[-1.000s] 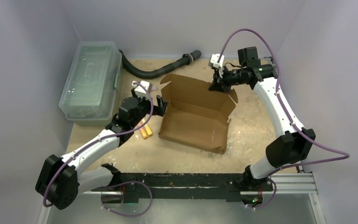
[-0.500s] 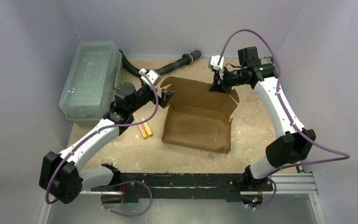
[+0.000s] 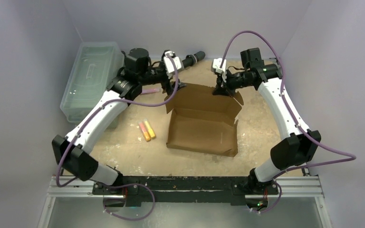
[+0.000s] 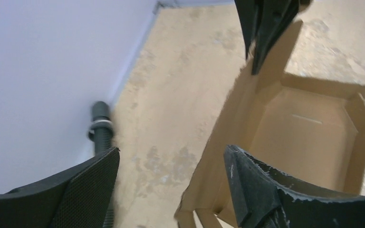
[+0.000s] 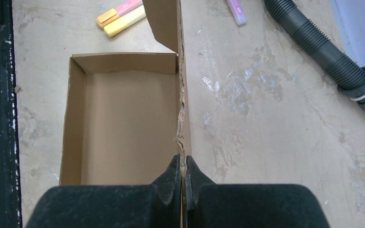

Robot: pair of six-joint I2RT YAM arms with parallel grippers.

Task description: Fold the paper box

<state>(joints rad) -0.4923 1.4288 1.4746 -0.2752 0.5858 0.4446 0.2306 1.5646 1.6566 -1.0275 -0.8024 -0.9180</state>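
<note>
The right gripper [image 5: 183, 167] is clenched on the upright rear flap of the paper box [image 3: 202, 126], with the tray directly beneath its fingertips. The left gripper [image 3: 175, 88], jaws spread and grasping nothing, hangs at that flap's opposite end.

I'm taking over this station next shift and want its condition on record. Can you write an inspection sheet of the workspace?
Surface: tan table, stained and scuffed.
Job's things: cardboard box open, side walls up, rear flap upright.
Clutter: two highlighters left of the box; pink marker and grey hose behind it; clear lidded bin far left.
Grippers: right gripper shut on the rear flap's edge; left gripper open at the flap's other end.
Cables: purple cables hang in loops, clear of the box.
Surroundings: plain pale walls on three sides.
</note>
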